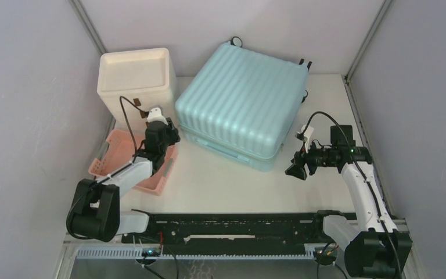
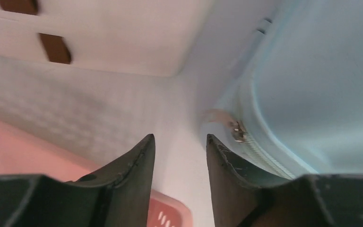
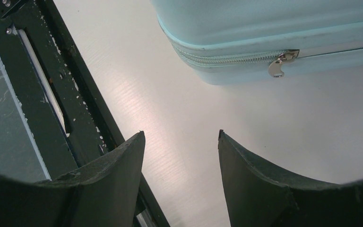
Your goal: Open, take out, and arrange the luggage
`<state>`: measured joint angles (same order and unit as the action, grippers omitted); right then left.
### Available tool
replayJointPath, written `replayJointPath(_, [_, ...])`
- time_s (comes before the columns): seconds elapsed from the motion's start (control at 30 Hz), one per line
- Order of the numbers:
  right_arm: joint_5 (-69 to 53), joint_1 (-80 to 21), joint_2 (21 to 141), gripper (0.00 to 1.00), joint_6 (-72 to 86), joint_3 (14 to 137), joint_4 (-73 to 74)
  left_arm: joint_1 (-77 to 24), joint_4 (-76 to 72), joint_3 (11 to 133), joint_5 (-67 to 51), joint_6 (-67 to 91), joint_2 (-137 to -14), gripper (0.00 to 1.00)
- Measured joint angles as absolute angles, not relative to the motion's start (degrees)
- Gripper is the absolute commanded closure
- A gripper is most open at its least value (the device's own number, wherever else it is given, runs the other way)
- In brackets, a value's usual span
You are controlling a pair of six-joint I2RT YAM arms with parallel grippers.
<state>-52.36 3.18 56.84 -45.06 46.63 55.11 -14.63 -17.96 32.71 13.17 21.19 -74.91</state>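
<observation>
Shows the luggage (image 1: 241,104) flat and unzipped, lid still down, at the far middle of the table (image 1: 226,186), just right of the cream cabinet (image 1: 135,75). Puts one zipper pull (image 2: 237,131) just beside the right finger (image 2: 227,165) of the left gripper (image 2: 179,137), jaws spread, empty. Sets the right gripper (image 3: 181,133), likewise spread and empty, facing the front seam (image 3: 227,59), with the second pull (image 3: 279,66) ahead and rightward, farther off. Favours the left, probably.

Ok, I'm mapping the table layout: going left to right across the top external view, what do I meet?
Cream-white cabinet → aqua-blue suitcase → right arm. The pink basket and left gripper overlap the cabinet's span, so they are left out.
</observation>
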Motion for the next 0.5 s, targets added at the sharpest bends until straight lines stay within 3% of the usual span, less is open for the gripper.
replayJointPath(0.13, [-52.34, 3.18, 56.82, 0.34, -45.1, 46.63, 55.11, -13.1, -11.07, 33.41, 14.0, 22.31, -69.47, 0.41])
replayJointPath(0.33, [-52.36, 3.18, 56.12, 0.34, -45.76, 46.63, 55.18, -14.15, -5.61, 28.05, 4.29, 25.23, -46.41, 0.4])
replayJointPath(0.5, [-53.78, 2.98, 54.43, 0.34, -48.51, 46.63, 56.69, -22.92, -4.14, 21.8, -2.28, 26.55, -34.39, 0.4])
